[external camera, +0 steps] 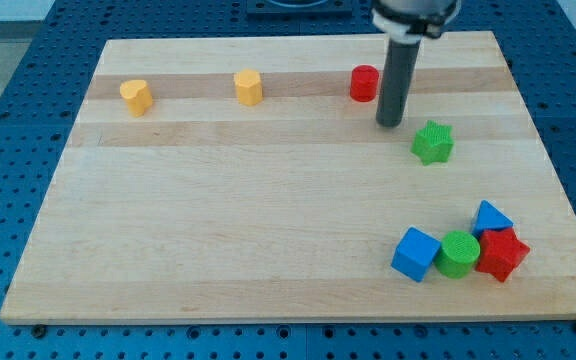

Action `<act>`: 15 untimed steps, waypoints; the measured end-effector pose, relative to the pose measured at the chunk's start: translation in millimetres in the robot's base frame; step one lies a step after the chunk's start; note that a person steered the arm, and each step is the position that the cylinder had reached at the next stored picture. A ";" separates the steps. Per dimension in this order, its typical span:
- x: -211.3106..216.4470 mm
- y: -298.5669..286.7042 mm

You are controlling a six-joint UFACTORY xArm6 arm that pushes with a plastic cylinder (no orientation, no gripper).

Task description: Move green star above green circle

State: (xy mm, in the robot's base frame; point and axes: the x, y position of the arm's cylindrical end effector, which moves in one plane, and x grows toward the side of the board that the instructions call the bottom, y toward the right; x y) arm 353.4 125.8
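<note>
The green star [433, 142] lies on the wooden board [218, 220] at the right, upper half. The green circle [458, 253] sits near the bottom right, wedged between a blue cube [415, 254] and a red star [502, 253]. My tip [390, 123] rests on the board just left of and slightly above the green star, a small gap apart from it. The star is well above the green circle and a little to its left.
A blue triangle [491, 217] sits above the red star. A red cylinder [364, 83] stands just up-left of my tip. Two yellow blocks [136, 96] [249, 87] lie near the top left. The board's right edge is close to the cluster.
</note>
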 end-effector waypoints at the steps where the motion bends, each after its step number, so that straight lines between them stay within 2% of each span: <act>1: -16.1 50.1; 3: 69.2 47.6; 4: 68.1 43.3; 5: 45.4 36.2; 6: 73.8 9.8; 7: 124.0 8.9; 10: 120.2 -5.0; 15: 158.5 0.5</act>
